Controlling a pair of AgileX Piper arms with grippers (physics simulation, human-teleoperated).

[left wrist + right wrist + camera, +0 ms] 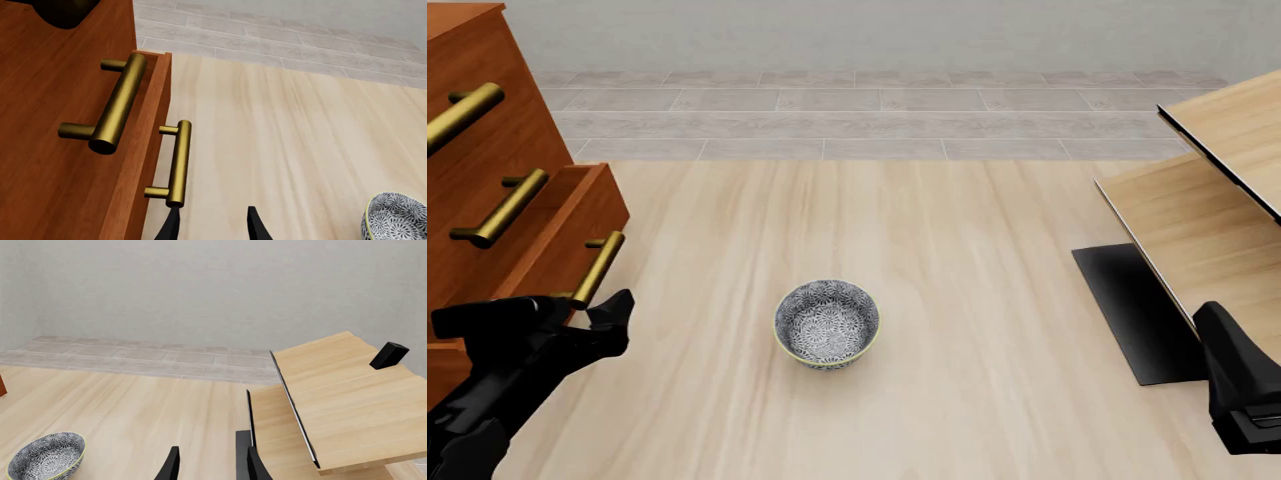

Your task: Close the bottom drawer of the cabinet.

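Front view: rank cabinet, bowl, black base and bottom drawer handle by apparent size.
1. cabinet, partly cropped.
2. black base.
3. bowl.
4. bottom drawer handle, part hidden by the left gripper.
Base and bowl look close; the base is partly hidden.

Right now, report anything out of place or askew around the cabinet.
The bottom drawer stands pulled out from the cabinet, its front proud of the drawers above. The left gripper sits open just by its brass handle. The patterned bowl stands upright; nothing is spilled.
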